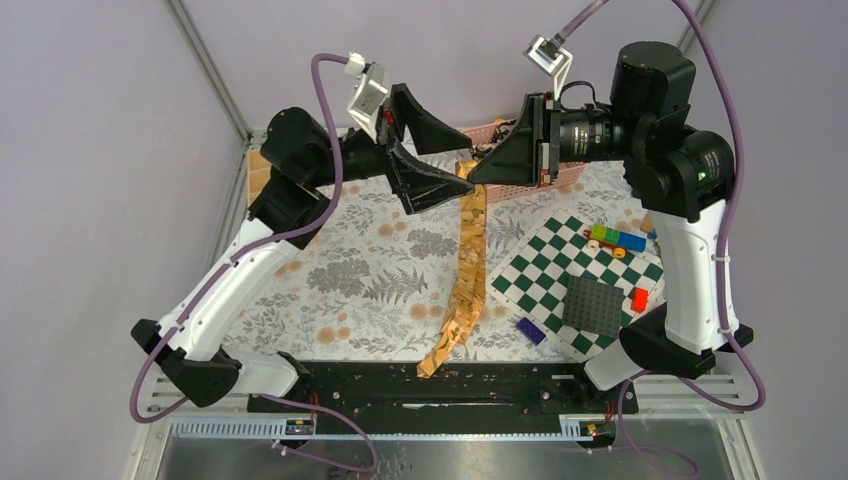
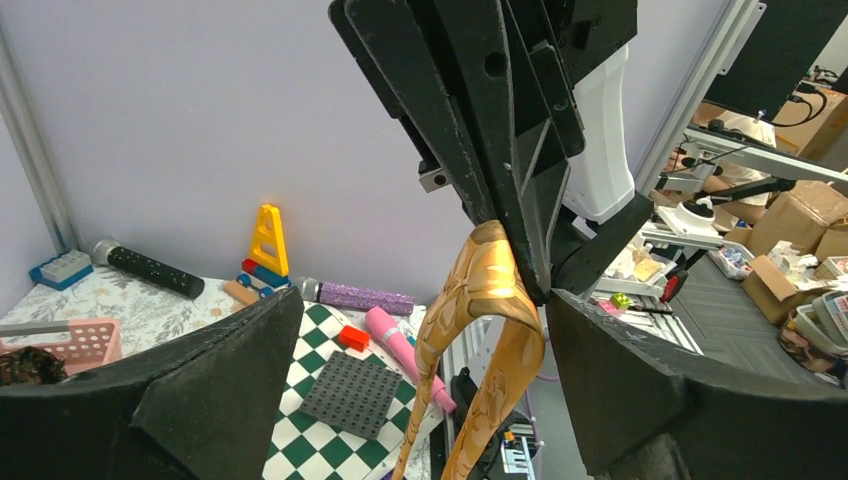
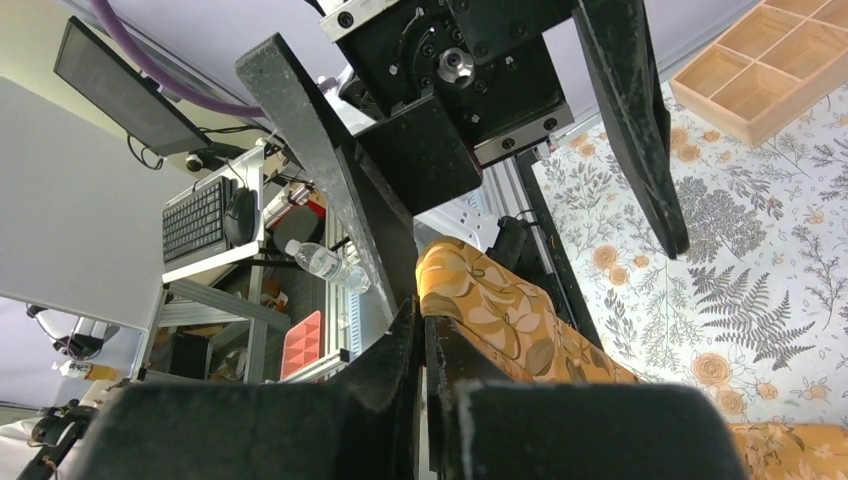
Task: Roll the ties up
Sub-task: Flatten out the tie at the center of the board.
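While the floral-printed tablecloth [image 1: 370, 280] spreads beneath my arms with a green-and-white checkered board [image 1: 545, 262] on its right side, the shiny golden-tan patterned necktie [image 1: 470, 260] runs from the near edge up the middle, just left of that board. My right gripper [image 3: 421, 330] is clamped on the tie's folded upper end, raised above the cloth. My left gripper [image 2: 422, 300] is spread wide, one finger on either side of that fold.

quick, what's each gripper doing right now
left gripper: open, holding nothing
right gripper: closed on the raised end of the golden tie
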